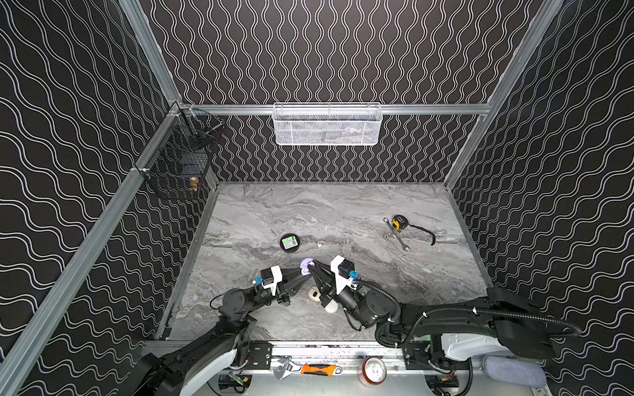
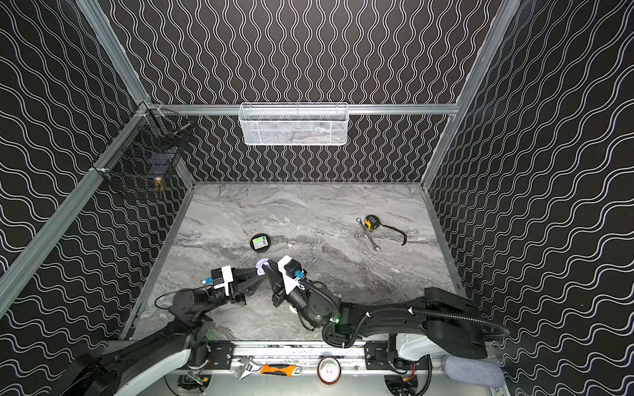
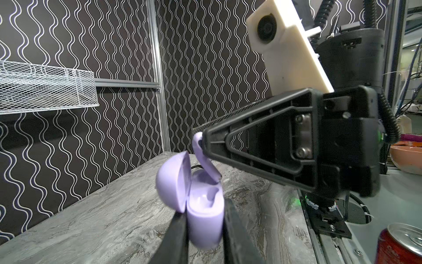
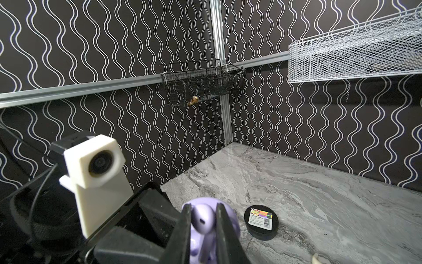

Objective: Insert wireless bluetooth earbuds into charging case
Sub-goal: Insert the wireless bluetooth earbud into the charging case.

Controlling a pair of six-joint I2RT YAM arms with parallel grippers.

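My left gripper [image 3: 204, 210] is shut on the lower half of a lilac charging case [image 3: 204, 219], whose lid [image 3: 173, 182] stands open. My right gripper [image 4: 202, 209] is shut on the head of a lilac earbud [image 4: 202, 219]. That earbud [image 3: 203, 157] hangs stem down, with the stem tip at the mouth of the case's far socket. In both top views the two grippers meet tip to tip over the lilac case [image 1: 305, 265] [image 2: 260, 264] at the table's near middle. A cream earbud [image 1: 320, 244] lies loose on the marble beyond them.
A black round tin [image 1: 290, 242] sits just behind the grippers. A cream case [image 1: 314, 294] and a white one [image 1: 331, 307] lie under the right arm. Tape measure [image 1: 399, 223] and wrench [image 1: 399, 236] are at the far right. A white mesh basket [image 1: 326, 125] and a black wire basket [image 1: 182, 154] hang on the walls.
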